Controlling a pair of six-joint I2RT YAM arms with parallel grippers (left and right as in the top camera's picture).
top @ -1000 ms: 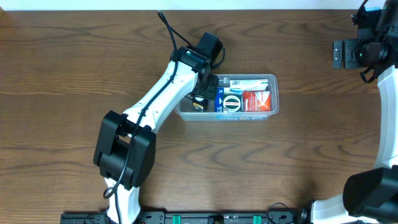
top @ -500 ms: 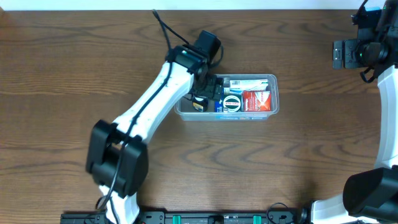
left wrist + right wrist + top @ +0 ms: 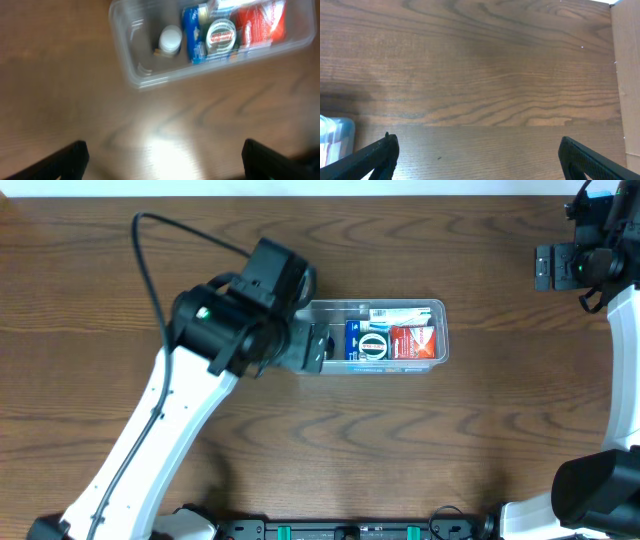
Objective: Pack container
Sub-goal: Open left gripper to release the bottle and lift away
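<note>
The clear container (image 3: 441,332) sits at the table's middle and also shows at the top of the left wrist view (image 3: 125,60). It holds a small white-capped bottle (image 3: 170,39) at its left end, then a blue packet (image 3: 192,35), a round tin (image 3: 222,36) and a red packet (image 3: 260,25). My left gripper (image 3: 162,160) is open and empty, raised above the table in front of the container. In the overhead view the gripper (image 3: 312,348) covers the container's left end. My right gripper (image 3: 480,155) is open and empty over bare table.
The right arm (image 3: 590,265) stays at the far right back corner. A corner of the container (image 3: 335,137) shows at the left edge of the right wrist view. A pale board (image 3: 626,75) borders the table's right side.
My left gripper has come up out of the container's left end and drawn back to the left, open. The small bottle stays in the container. The right arm has not moved.
</note>
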